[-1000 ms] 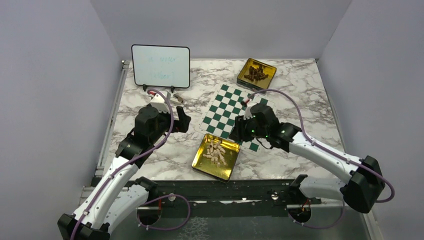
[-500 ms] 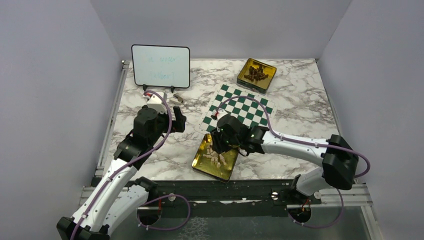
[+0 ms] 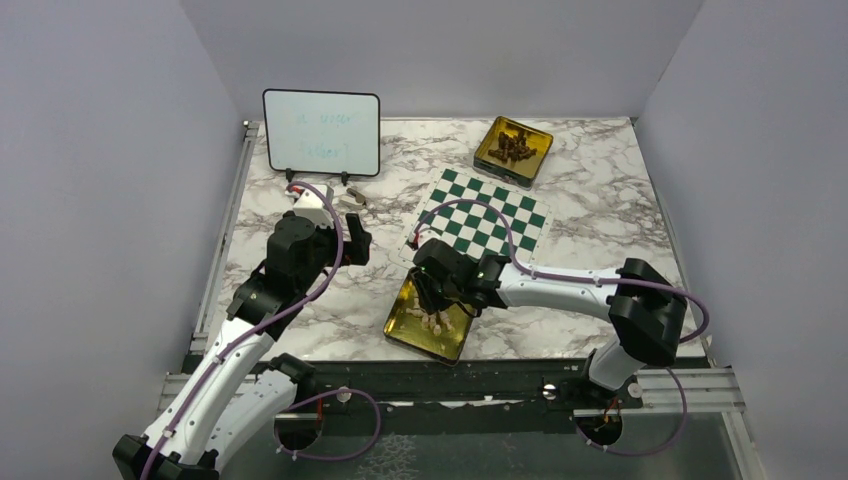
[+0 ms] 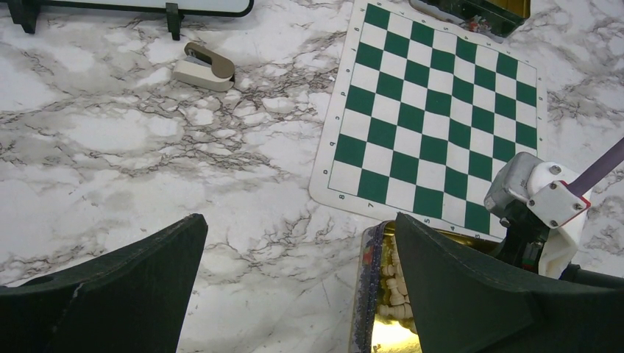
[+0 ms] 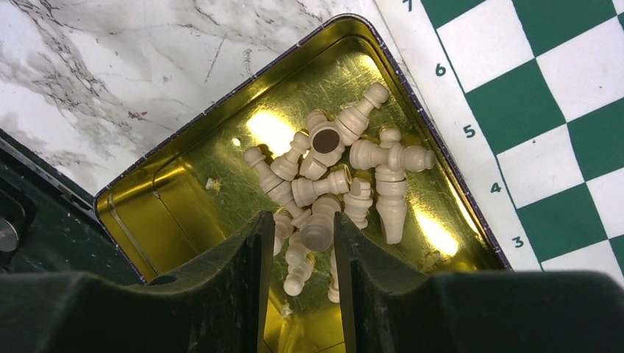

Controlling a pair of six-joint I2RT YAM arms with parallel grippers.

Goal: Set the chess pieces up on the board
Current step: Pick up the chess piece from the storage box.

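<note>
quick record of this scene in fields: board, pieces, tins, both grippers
board: chessboard, green and white, no pieces on it
cream pieces: chess pieces heaped in the near gold tin
dark pieces: dark pieces in the far gold tin, beyond the board
left gripper: left gripper open, over the marble table, holding nothing
right gripper: right gripper over the near tin, fingers either side of a cream piece; grip unclear
other: whiteboard standing back left

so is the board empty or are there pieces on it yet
Empty: every square of the board in view is bare. The chess pieces lie tumbled in the gold tin beside it.
</note>
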